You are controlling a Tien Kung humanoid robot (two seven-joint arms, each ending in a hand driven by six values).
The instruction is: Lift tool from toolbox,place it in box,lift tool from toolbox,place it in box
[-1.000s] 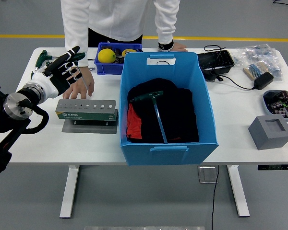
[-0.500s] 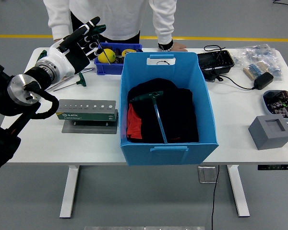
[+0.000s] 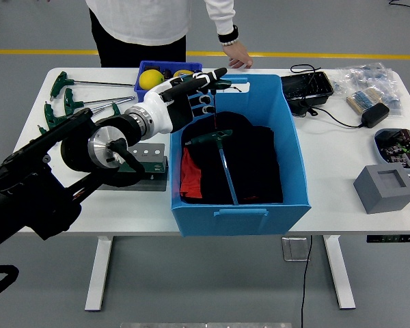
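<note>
Left hand (image 3: 195, 92) with T-handle tool (image 3: 215, 92), now over plastic box (image 3: 287, 137).

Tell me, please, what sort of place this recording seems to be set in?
Probably a robotics lab or workshop floor: grey floor with a yellow line, a white table carrying T-handle tools, cables and electronics, and a person attending.

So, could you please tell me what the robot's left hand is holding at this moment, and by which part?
The left hand holds a T-handle hex key by its green handle, the shaft hanging down over the blue bin.
</note>
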